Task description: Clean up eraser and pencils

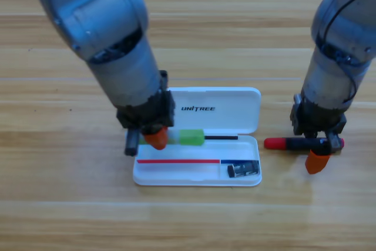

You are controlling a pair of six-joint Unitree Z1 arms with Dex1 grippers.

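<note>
Pencils partly stowed; eraser (pixel 243 169) already lay in the case's lower right compartment.

Left tool (pixel 154 138) sat at the open white case's (pixel 235 110) left end over the green pencil (pixel 189 137), presumably to seat it along the tray; grip state could not be told. Right tool (pixel 320 148) was down on the red-capped black pencil (pixel 288 143) lying on the bench (pixel 188 221) right of the case; whether its jaws were open or closed could not be told either.

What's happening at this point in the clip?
Two arms are tidying stationery into an open white case. The left pincer is at the case's left end, over the green pencil, though whether it is gripping it can't be told. The right pincer is down on the red-and-black pencil, lying on the table right of the case. The eraser already sits in the case's lower right compartment.
</note>
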